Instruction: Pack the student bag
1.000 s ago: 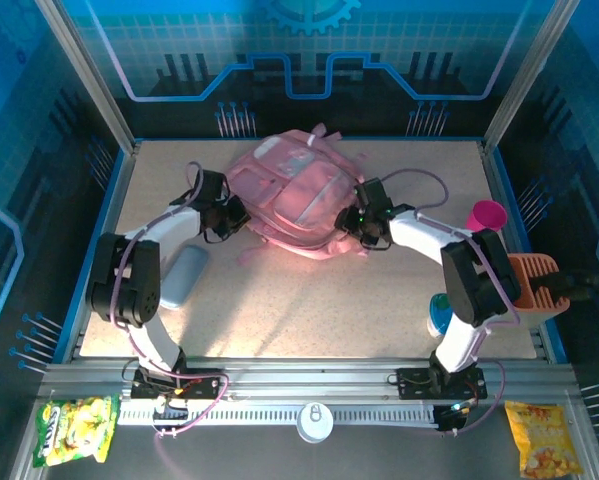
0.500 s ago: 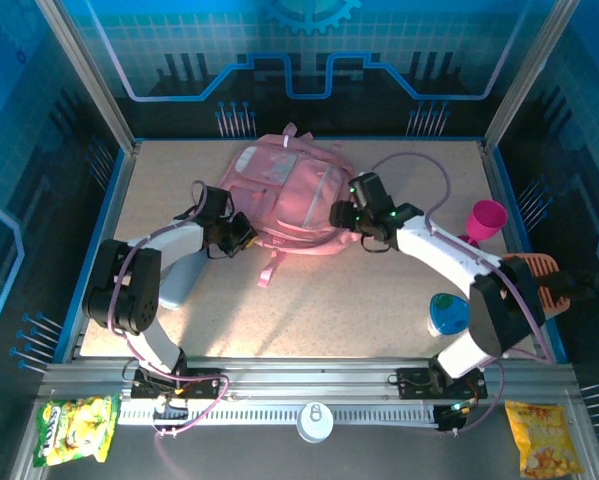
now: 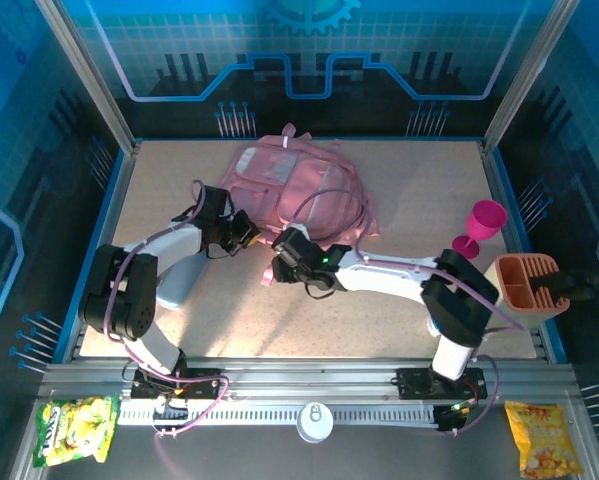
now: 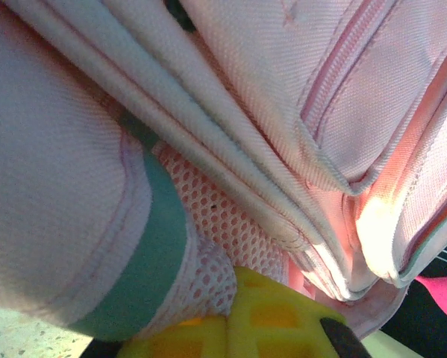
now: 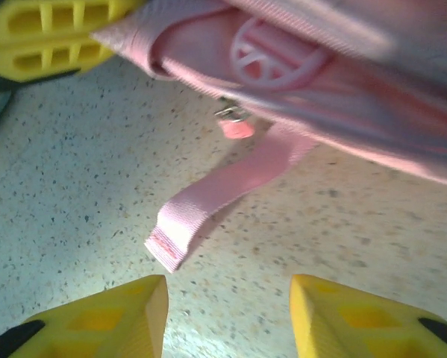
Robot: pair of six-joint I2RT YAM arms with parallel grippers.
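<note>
The student bag [image 3: 299, 188], a soft pink backpack, lies flat at the back middle of the table. My left gripper [image 3: 245, 232] is at the bag's near left edge. In the left wrist view its yellow fingers [image 4: 283, 324] are pressed together on the mesh side pocket [image 4: 208, 224]. My right gripper [image 3: 278, 267] hovers low over the table just in front of the bag, open. In the right wrist view its tips [image 5: 229, 313] stand apart with bare table between them. A loose pink strap end [image 5: 180, 237] lies just ahead, and a zip pull [image 5: 235, 125] hangs above it.
A magenta goblet [image 3: 485, 221] and an orange slotted holder [image 3: 527, 284] stand at the right edge. A grey-blue pouch [image 3: 185, 276] lies under the left arm. Snack packets [image 3: 74, 428] [image 3: 544, 436] lie on the front rail. The table's near middle is bare.
My right arm swung from the bag's right side round to its front, and its jaws narrowed a little. The bag shifted and spread out. The left gripper stayed clamped.
</note>
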